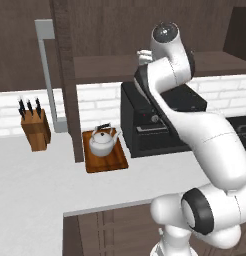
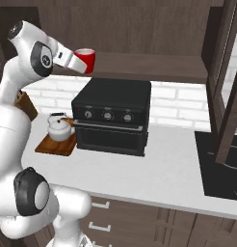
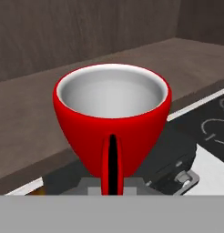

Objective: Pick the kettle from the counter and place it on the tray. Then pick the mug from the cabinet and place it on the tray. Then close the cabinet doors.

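Holding the mug (image 2: 85,60) by its handle, upright, the gripper (image 2: 75,61) is clamped on it just off the cabinet (image 2: 154,65) shelf, ready for the tray (image 1: 105,159), where the kettle (image 1: 103,140) already sits.

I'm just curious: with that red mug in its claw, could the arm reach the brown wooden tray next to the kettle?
Probably yes. The claw holds the small red mug in front of the shelf, and the reddish-brown wooden tray has bare board in front of the white-grey kettle.
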Robot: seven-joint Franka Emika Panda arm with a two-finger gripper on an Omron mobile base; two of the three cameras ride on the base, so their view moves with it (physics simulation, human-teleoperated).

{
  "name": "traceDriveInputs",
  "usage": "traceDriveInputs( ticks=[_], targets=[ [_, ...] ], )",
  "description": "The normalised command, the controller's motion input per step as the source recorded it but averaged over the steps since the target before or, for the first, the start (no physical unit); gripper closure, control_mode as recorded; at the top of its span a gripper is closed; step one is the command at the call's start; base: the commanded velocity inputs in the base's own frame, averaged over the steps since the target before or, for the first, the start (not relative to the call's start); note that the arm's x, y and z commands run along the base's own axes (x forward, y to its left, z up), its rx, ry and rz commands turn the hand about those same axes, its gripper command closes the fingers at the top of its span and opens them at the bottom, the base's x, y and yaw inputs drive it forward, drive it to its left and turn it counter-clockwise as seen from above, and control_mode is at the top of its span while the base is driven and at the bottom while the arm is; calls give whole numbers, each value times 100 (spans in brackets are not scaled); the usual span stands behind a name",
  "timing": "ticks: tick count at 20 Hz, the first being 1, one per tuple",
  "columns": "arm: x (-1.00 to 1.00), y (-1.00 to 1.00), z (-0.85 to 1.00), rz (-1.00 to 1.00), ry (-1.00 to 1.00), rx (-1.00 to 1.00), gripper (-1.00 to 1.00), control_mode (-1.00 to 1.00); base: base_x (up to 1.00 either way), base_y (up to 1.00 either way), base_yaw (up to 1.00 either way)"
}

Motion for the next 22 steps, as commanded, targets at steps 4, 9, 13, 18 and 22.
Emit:
traceDriveInputs(
  ticks=[4, 9, 13, 18, 22],
  targets=[
    [-100, 2, 0, 70, 0, -4, 100, -100, 0, 0, 0],
    [-99, 13, 0, 83, 0, -5, 100, -100, 0, 0, 0],
    [-94, 12, 0, 87, 0, -5, 100, -100, 0, 0, 0],
    [-93, 16, -13, 76, 0, -4, 100, -100, 0, 0, 0],
    [-18, 21, -23, 22, 5, -4, 100, -100, 0, 0, 0]
  ],
)
